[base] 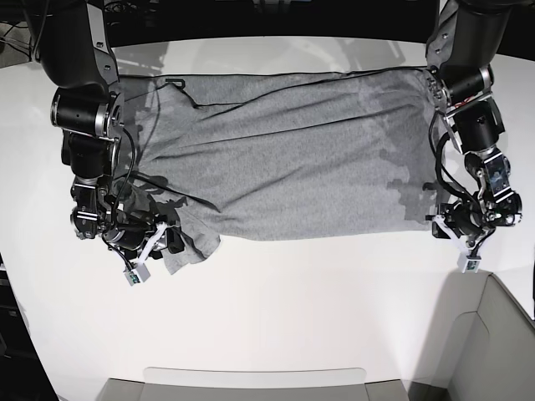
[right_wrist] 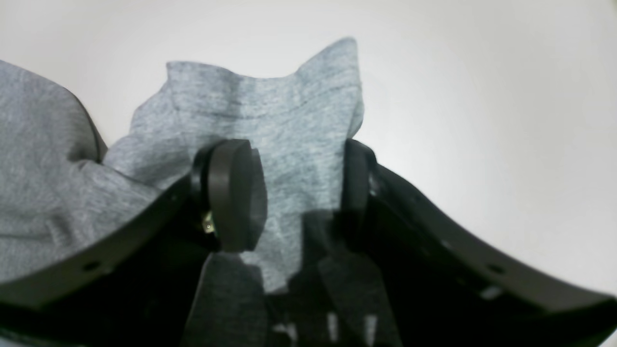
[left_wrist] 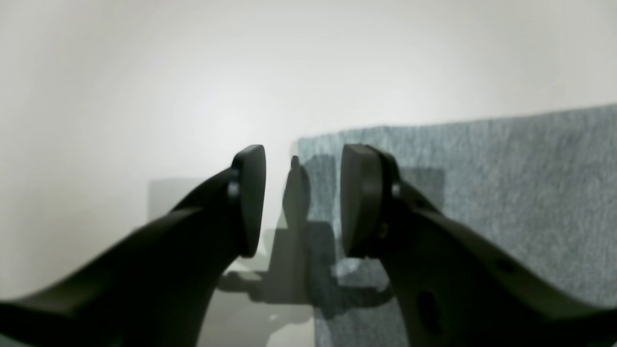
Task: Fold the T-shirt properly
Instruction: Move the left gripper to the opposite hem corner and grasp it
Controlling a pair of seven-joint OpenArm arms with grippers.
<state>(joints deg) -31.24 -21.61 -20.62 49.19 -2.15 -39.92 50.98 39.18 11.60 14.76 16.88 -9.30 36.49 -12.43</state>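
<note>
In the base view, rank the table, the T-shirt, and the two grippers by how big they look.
1. table
2. T-shirt
3. right gripper and left gripper: look alike, not ranked.

Heather-grey T-shirt [base: 284, 159] lying spread across the white counter [base: 276, 317].

It lies lengthwise from side to side in the base view, rumpled with long creases. A short sleeve [right_wrist: 270, 111] sticks out crumpled at the base view's lower left, its hem seam showing. The opposite end is a straight, flat edge [left_wrist: 482, 193].
</note>
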